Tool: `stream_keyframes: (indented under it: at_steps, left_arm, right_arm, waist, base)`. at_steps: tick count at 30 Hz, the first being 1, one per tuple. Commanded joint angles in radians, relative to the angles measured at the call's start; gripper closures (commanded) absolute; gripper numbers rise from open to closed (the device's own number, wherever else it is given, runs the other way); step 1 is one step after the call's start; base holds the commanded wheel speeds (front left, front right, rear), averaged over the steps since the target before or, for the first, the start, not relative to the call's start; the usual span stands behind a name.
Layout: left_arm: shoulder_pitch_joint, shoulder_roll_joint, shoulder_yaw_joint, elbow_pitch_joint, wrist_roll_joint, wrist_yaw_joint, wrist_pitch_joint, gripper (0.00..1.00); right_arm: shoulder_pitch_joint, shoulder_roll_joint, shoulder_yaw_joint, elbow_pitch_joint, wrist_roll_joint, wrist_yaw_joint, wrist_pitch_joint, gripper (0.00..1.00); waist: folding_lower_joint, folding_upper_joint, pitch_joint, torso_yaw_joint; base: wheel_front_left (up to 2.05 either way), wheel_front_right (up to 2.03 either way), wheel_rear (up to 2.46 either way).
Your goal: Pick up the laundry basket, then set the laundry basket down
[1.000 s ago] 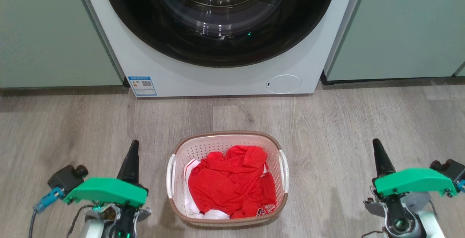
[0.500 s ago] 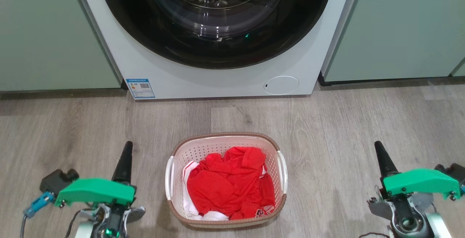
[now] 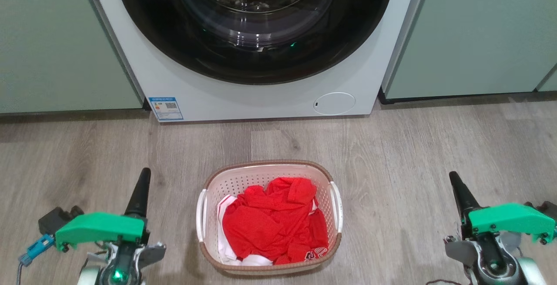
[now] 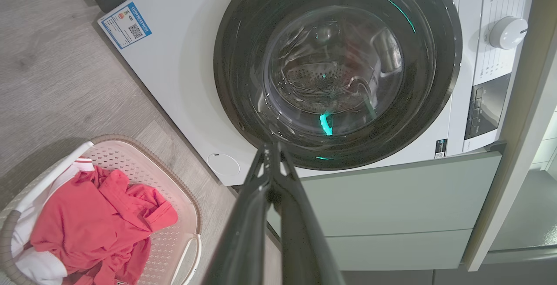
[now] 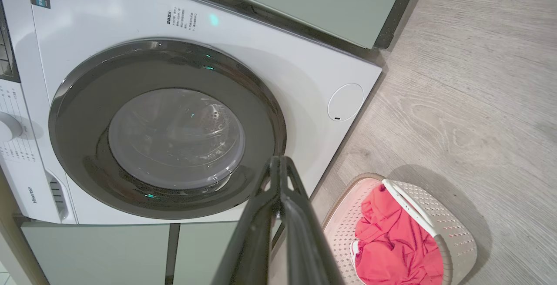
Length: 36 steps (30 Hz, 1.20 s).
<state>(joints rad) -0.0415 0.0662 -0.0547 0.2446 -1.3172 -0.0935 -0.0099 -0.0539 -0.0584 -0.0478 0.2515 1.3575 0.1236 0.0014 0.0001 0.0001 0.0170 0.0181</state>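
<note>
The laundry basket (image 3: 266,171) stands on the wood floor in front of the washer, cream with a brown rim and white side handles, holding red and white clothes. It also shows at the lower left of the left wrist view (image 4: 167,189) and the lower right of the right wrist view (image 5: 452,237). My left gripper (image 3: 144,174) is shut and hangs well left of the basket, fingers pressed together (image 4: 270,151). My right gripper (image 3: 454,177) is shut and hangs far to the basket's right, tips together (image 5: 277,162). Neither touches the basket.
A white front-loading washer (image 3: 261,98) with a dark round door stands right behind the basket. Pale green cabinet fronts (image 3: 56,54) flank it on both sides. Grey wood floor (image 3: 391,145) spreads around the basket.
The head camera has tilted a little, so the scene sits slightly lower. Both grippers have drifted outward, away from the basket, and stay shut. The basket rests in place.
</note>
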Motion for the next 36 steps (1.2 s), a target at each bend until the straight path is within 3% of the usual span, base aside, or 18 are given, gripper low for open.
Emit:
stream_keyframes:
  at_steps: [1, 29, 36]
  left_arm:
    - [-0.053, 0.017, 0.034, -0.027, -0.021, -0.01, 0.004, 1.0]
    - [-0.063, 0.014, 0.127, -0.001, -0.326, -0.037, 0.089, 1.0]
    - [-0.063, 0.012, 0.13, -0.001, -0.324, -0.037, 0.092, 1.0]
  right_arm:
    - [-0.046, -0.014, 0.008, -0.028, 0.02, 0.006, 0.007, 1.0]
    - [-0.051, -0.012, -0.038, -0.008, 0.274, 0.007, 0.09, 1.0]
    - [-0.052, -0.01, -0.041, -0.008, 0.272, 0.007, 0.092, 1.0]
  waist:
    - [-0.0001, -0.0001, 0.0, 0.0]
    - [-0.0001, -0.0001, -0.014, -0.018]
    - [-0.0001, -0.0001, -0.014, -0.018]
  base:
    - [0.0, 0.0, 0.0]
    - [0.0, 0.0, 0.0]
    - [0.0, 0.0, 0.0]
